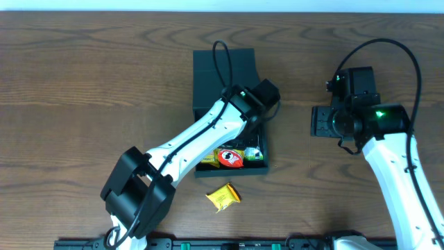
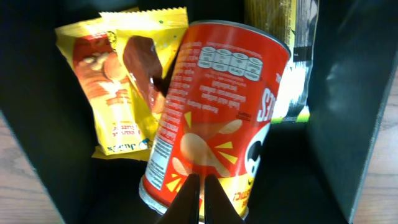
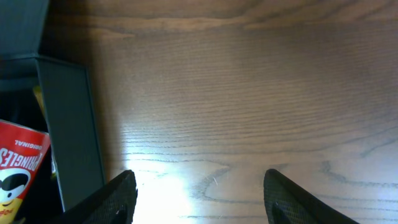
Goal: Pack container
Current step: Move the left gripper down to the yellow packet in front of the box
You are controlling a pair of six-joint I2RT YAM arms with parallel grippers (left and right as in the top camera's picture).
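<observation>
- Overhead: the container (image 1: 229,111) lies mid-table (image 1: 83,83). Its long axis runs away from my bases, and its flap lid (image 1: 222,69) is folded out at the far end. My left arm (image 1: 201,135) reaches down into its near end. My right arm (image 1: 388,149) stands well apart, off its right side. One yellow packet (image 1: 223,197) lies on the table just outside the container's near wall. I judge the left arm the nearer one for it.
- Left wrist: my left claw (image 2: 200,199) is clenched on nothing, tips pressed together just over the red can (image 2: 217,112) inside the container. Whether they touch it I cannot tell. A second yellow packet (image 2: 118,87) lies beside the can.
- Right wrist: my right claw (image 3: 202,199) is released and empty above bare table. The container's side wall lies to its left, with the can showing inside.
</observation>
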